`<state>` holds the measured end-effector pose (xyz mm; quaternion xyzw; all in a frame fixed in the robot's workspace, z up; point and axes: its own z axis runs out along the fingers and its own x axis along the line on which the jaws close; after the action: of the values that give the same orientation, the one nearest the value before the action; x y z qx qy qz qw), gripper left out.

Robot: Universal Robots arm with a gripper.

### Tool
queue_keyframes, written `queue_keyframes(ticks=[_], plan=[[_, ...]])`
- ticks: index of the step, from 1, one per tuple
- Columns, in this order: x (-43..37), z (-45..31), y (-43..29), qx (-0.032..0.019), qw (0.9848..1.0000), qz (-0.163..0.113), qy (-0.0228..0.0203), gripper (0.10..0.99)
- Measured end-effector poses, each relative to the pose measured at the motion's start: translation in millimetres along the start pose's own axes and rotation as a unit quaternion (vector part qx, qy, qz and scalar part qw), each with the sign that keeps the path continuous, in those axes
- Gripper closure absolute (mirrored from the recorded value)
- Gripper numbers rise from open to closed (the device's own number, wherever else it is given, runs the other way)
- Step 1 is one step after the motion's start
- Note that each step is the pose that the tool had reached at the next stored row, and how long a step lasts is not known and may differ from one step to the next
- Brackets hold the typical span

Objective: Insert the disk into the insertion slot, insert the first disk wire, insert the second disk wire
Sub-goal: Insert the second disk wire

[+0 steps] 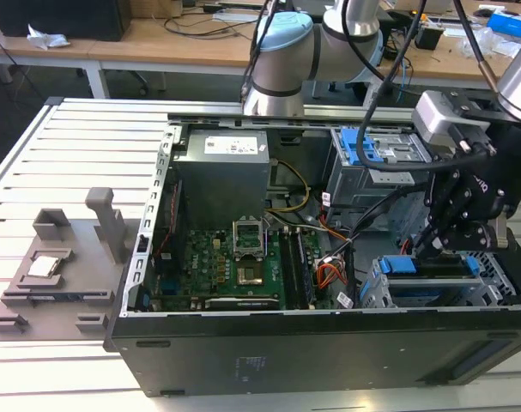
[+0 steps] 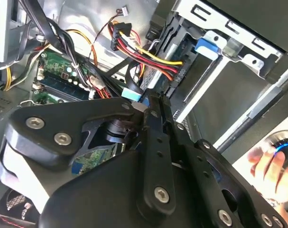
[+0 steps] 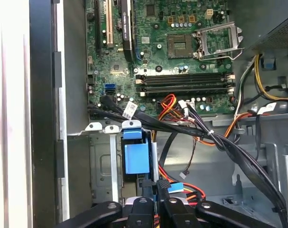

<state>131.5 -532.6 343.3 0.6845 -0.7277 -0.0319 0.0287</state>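
Disk (image 1: 427, 287) already seated in insertion slot (image 1: 500, 287), blue frame visible. End effector (image 3: 158, 187) just above slot's open end, fingers pinched on black wire connector (image 3: 162, 183). Judged: disk step done; wire insertion underway, which wire unclear.

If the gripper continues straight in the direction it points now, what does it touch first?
Probably the disk in its blue frame, sitting in the insertion slot: in the exterior view the gripper points down at its rear edge. The fingers are closed on a black connector. Depth is unclear, so loose wires might come first.
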Motion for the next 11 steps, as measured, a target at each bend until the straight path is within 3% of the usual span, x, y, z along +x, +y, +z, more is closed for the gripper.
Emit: queue_keyframes(ticks=[1, 3, 5, 11], plan=[[2.5, 0.1, -0.3, -0.0002, 1.0, 0.0, -0.0038, 0.933], [10.1, -0.1, -1.4, -0.0013, 0.9998, -0.002, -0.0198, 0.933], [10.4, -0.2, -4.3, -0.0025, 0.9997, -0.002, -0.0262, 0.933], [10.8, 0.0, -9.7, -0.0046, 0.9996, -0.002, -0.0262, 0.933]])
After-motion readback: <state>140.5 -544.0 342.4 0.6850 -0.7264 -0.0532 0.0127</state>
